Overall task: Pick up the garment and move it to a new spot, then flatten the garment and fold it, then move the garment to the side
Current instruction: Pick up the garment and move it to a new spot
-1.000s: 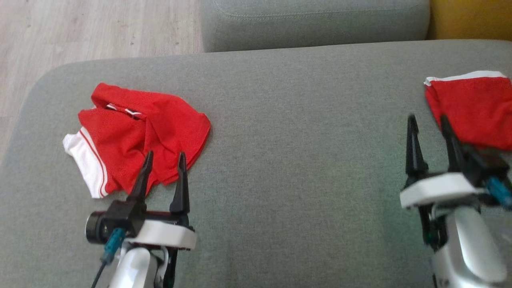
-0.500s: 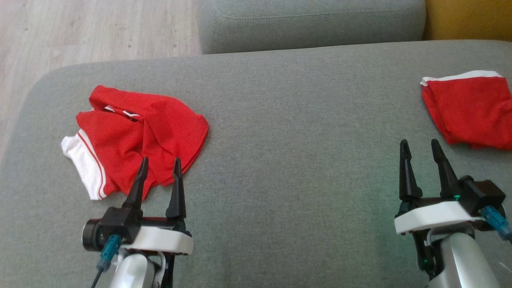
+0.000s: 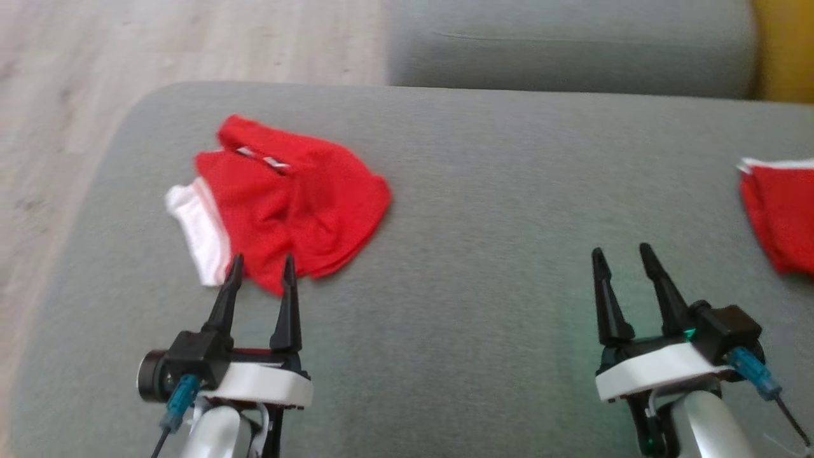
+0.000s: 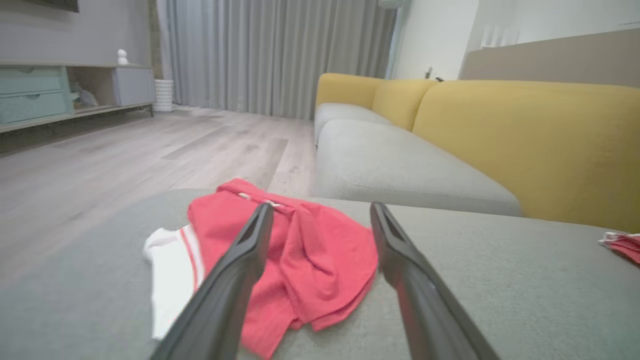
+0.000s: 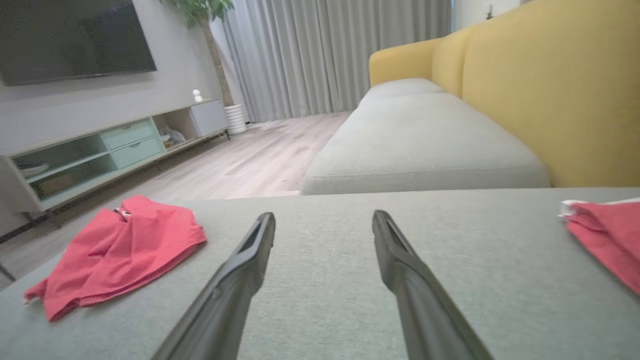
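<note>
A crumpled red garment (image 3: 299, 197) with a white band lies at the left of the grey sofa cushion (image 3: 496, 210). My left gripper (image 3: 262, 261) hovers just short of its near edge, open and holding nothing. In the left wrist view the garment (image 4: 320, 255) lies between and beyond the spread fingers (image 4: 240, 265). A second red garment (image 3: 779, 216), folded with a white edge, rests at the cushion's far right. My right gripper (image 3: 622, 251) is open and empty over bare cushion, to the left of the folded piece. The right wrist view shows the crumpled garment (image 5: 120, 245) and the folded one (image 5: 605, 240).
Another grey seat cushion (image 3: 572, 48) adjoins at the back, with a yellow backrest (image 3: 785, 51) to the right. Wooden floor (image 3: 76, 83) lies past the cushion's rounded left edge. A low TV cabinet (image 5: 100, 150) stands across the room.
My right gripper has drawn back from the folded red garment, still open. The head camera has turned left, shifting the whole picture right. The left gripper has shifted a little sideways, still by the crumpled garment.
</note>
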Robot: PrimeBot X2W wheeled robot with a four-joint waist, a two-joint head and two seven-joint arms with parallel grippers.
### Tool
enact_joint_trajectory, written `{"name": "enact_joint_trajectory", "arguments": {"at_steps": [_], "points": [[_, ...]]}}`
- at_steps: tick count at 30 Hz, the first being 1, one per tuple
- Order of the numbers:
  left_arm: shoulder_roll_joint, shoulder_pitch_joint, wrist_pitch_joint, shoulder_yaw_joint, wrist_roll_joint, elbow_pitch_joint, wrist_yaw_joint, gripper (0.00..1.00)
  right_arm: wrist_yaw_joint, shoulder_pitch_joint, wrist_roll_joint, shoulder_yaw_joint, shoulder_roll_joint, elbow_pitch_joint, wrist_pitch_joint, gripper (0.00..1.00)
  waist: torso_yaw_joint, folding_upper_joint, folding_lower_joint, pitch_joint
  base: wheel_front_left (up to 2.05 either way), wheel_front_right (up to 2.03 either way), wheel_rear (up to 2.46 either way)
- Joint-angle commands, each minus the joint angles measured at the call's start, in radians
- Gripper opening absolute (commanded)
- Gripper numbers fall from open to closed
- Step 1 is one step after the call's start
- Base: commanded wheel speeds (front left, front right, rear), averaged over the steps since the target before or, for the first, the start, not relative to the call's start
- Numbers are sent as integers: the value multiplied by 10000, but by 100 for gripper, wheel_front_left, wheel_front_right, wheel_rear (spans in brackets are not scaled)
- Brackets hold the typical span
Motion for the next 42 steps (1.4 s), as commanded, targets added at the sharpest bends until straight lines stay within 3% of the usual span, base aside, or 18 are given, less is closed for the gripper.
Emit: {"name": "enact_joint_trajectory", "arguments": {"at_steps": [1, 12, 19, 28, 36, 42], "points": [[37, -84, -82, 434, 83, -262, 48, 100, -7, -269, 116, 314, -19, -308, -110, 100, 637, 0, 0, -166, 0, 0, 0], [37, 134, -82, 502, 64, -288, 8, 100, -7, -98, 190, 618, -19, -215, -110, 100, 2023, 0, 0, -269, 0, 0, 0], [37, 127, -82, 496, 56, -293, 14, 100, -7, -109, 229, 749, -18, -175, -110, 100, 2260, 0, 0, -193, 0, 0, 0], [83, -727, 2, 258, 229, 505, -429, 100, -7, -468, -18, 623, -18, -203, -110, 100, 1717, 0, 0, 668, 0, 0, 0], [221, -3005, 1514, -523, 183, 1757, -1123, 100, -7, -1053, -120, 299, -18, -311, -110, 100, 933, 0, 0, 2004, 0, 0, 0], [513, -4549, 2760, -1066, -28, 3195, -1340, 100, -7, -1502, -53, 539, -18, -455, -110, 100, 325, 0, 0, 2689, 0, 0, 0]]}}
